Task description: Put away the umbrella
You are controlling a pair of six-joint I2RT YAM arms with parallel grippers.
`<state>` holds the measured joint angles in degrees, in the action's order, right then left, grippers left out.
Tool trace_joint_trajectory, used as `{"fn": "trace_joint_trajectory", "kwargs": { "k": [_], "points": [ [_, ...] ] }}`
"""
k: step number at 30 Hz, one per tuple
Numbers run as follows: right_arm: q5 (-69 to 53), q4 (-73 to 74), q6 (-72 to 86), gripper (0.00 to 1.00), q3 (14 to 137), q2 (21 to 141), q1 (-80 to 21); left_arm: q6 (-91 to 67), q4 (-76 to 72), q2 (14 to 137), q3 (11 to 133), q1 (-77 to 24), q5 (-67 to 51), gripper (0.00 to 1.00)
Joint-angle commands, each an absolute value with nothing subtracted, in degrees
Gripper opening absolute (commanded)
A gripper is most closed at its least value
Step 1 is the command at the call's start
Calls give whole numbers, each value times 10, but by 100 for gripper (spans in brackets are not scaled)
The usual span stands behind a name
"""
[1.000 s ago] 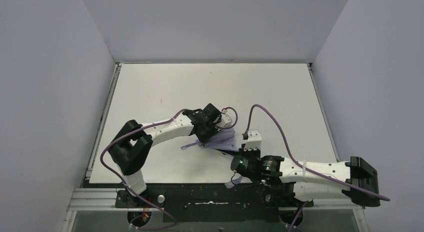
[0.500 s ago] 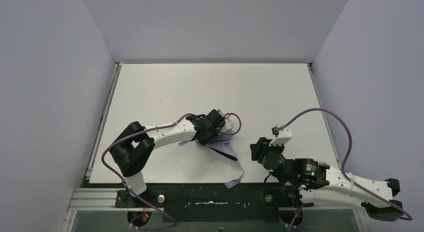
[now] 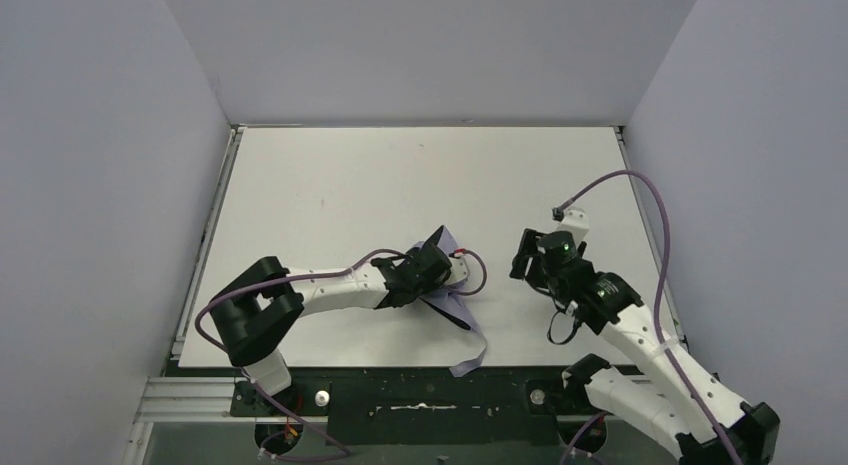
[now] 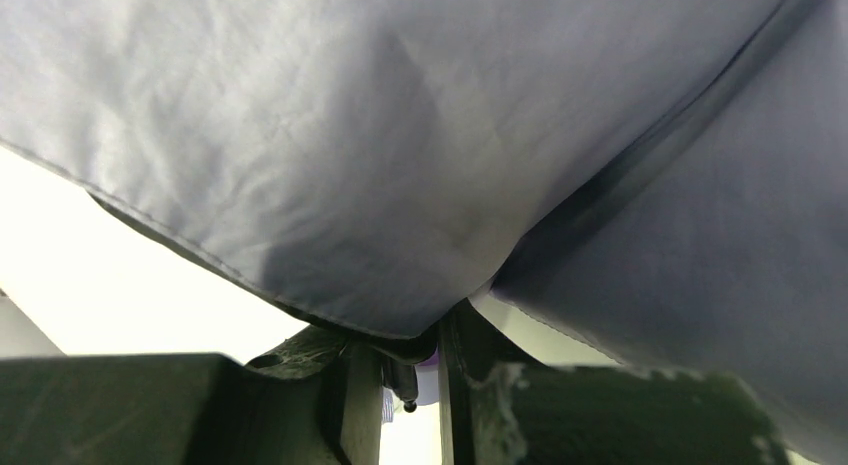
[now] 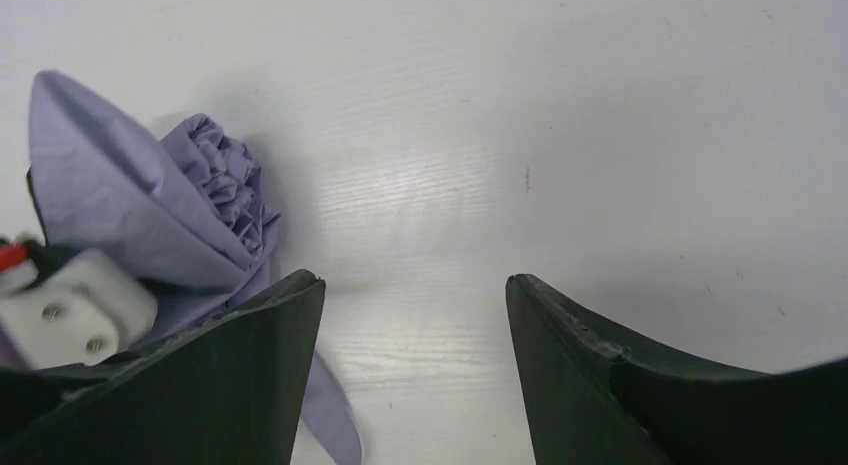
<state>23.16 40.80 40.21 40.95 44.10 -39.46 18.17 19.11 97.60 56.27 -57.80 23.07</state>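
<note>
My left claw (image 4: 412, 375) is pinched narrow on the umbrella (image 4: 400, 165), whose fabric drapes over it. My right claw (image 5: 415, 370) gapes wide above the worktop (image 5: 620, 125), with the umbrella to its left.

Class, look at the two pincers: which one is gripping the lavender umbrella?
The left pincer: it is closed on the umbrella fabric. The right pincer stands wide open over the table, beside the umbrella, holding nothing.

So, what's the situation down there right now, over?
Left gripper shut on the umbrella, fabric bunched, one end trailing toward the near edge. Right gripper open, empty, beside it. Nothing in the way.
</note>
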Motion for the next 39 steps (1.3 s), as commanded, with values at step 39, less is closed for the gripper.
{"fn": "trace_joint_trajectory", "kwargs": {
  "k": [39],
  "points": [
    [-481,319,-210,83,608,871,-281,426,-178,974,359,-707,383,0]
  ]
}}
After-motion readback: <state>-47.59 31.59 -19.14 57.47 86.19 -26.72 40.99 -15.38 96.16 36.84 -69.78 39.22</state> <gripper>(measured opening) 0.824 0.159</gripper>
